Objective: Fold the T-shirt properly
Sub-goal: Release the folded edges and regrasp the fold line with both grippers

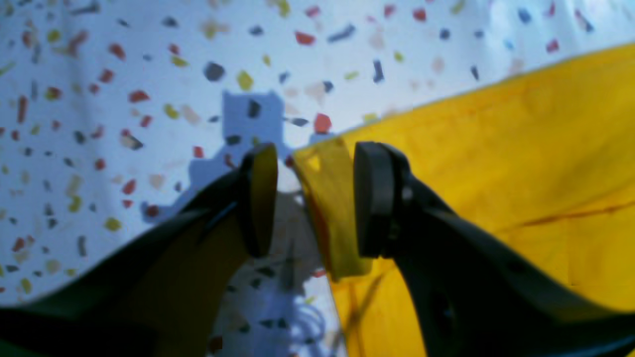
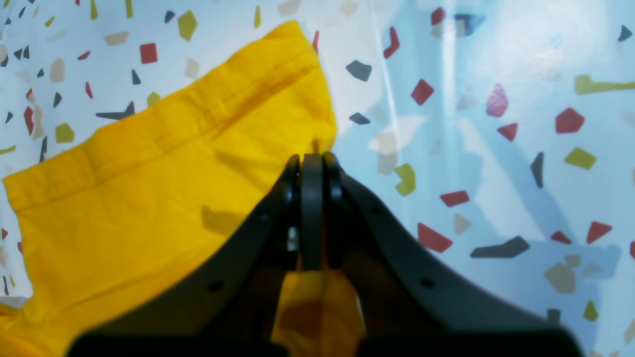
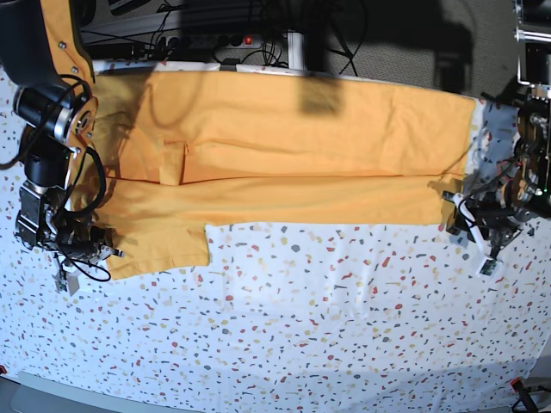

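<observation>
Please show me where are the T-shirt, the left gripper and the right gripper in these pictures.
T-shirt [image 3: 293, 129]: base view, middle of the orange-yellow cloth.
left gripper [image 1: 315, 198]: left wrist view, between the open jaws.
right gripper [image 2: 312, 163]: right wrist view, tips of the shut jaws.

Tablecloth [image 3: 301, 327]: white, speckled with red, grey, dark and olive terrazzo chips, lying flat and covering the whole work surface, lightly rippling toward the near edge. Cables [image 3: 198, 26]: dark, tangling along the far edge, with a power strip [image 3: 228, 40] sitting among them.
</observation>
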Robot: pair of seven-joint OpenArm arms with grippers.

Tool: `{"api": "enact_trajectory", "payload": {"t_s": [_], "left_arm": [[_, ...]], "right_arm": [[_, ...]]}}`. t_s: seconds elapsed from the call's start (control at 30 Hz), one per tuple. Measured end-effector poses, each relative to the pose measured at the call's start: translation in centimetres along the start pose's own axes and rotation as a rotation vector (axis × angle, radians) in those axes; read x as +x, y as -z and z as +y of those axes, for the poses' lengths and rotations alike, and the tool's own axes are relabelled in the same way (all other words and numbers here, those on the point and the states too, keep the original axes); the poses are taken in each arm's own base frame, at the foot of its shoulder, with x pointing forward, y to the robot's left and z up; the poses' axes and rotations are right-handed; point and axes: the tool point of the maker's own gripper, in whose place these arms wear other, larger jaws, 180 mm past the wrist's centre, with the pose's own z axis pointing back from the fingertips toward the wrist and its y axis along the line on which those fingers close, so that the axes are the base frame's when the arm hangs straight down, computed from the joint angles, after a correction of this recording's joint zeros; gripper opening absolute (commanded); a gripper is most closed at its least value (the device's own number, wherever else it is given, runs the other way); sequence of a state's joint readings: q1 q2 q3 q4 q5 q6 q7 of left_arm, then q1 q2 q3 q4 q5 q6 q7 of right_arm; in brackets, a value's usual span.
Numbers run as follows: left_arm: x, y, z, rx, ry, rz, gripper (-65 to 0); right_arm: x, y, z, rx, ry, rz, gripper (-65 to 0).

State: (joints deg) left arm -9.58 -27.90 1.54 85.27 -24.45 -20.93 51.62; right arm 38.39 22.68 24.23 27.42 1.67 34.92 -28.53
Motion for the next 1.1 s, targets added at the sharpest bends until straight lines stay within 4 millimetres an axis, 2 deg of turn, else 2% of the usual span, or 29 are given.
{"api": "enact_trajectory", "payload": {"t_s": [0.17, 0.3, 0.47, 0.57, 0.73, 0.8, 0.87, 1.03, 1.1], "left_arm": [[-0.7, 0.1, -0.7, -0.023, -0.019, -0.023, -40.3], [-2.3, 0.5, -0.5, -0.022, -0.037, 0.025, -40.3], [-2.0, 0.6, -0.5, -0.023, -0.038, 0.009, -40.6], [-1.9, 0.6, -0.5, -0.023, -0.039, -0.002, -45.6], [-1.7, 0.6, -0.5, -0.022, -0.038, -0.013, -59.2], [-1.4, 0.6, -0.5, -0.023, -0.039, -0.025, -59.8], [-1.5, 0.6, -0.5, -0.022, -0.039, -0.025, -57.5], [-1.4, 0.6, -0.5, -0.023, -0.039, -0.027, -40.1], [-1.2, 0.5, -0.8, -0.04, -0.057, -0.036, -38.3]], "right_arm": [[0.1, 0.0, 0.2, 0.012, 0.018, -0.004, -65.0], [0.0, 0.0, 0.2, 0.013, 0.018, -0.001, -65.0], [0.0, 0.0, 0.2, 0.013, 0.018, -0.001, -65.0], [0.0, 0.0, 0.2, 0.013, 0.018, -0.001, -65.0], [0.0, 0.0, 0.2, 0.013, 0.019, -0.002, -65.0], [0.0, 0.0, 0.2, 0.013, 0.018, -0.001, -65.0], [0.0, 0.0, 0.2, 0.013, 0.018, -0.001, -65.0], [0.0, 0.0, 0.2, 0.013, 0.019, -0.002, -65.0], [0.0, 0.0, 0.2, 0.013, 0.018, -0.001, -65.0]]}}
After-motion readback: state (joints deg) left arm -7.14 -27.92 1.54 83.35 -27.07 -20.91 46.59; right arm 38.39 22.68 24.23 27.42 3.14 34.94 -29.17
